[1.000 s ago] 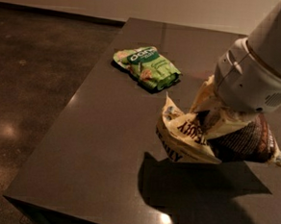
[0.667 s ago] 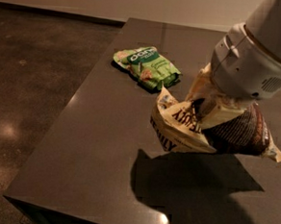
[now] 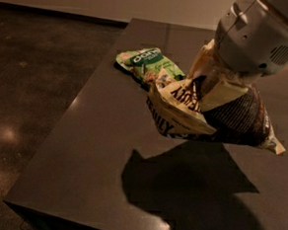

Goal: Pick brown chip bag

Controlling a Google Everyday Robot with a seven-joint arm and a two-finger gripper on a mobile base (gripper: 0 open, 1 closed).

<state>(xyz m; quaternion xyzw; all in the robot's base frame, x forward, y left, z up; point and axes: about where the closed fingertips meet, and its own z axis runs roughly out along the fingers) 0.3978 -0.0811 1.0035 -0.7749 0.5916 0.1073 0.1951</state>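
The near edge of a dark, glossy table [image 3: 82,147] ran across the bottom of the view, its corner at the lower left. On the tabletop just beyond lay a broad black shadow [image 3: 188,194].

Above that shadow hung the brown chip bag [image 3: 232,120], raised clear of the table and touching nothing beneath it. It was large and crinkled. Its left part was cream with bold dark letters and its right part was dark brown, tapering to a crimped corner that pointed right.

The gripper [image 3: 210,89] reached down from the upper right into the top folds of the bag. Its pale fingers [image 3: 223,95] were closed tight on the crumpled upper part of the bag and bore its weight, though the exact spot of the pinch appeared partly hidden by the folds. Above them sat the round grey wrist housing [image 3: 258,36].

Farther back, just left of the held bag, a green snack bag [image 3: 145,62] lay flat on the table.

To the left was a dark speckled floor [image 3: 28,79], and at the far back a pale wall [image 3: 117,1].
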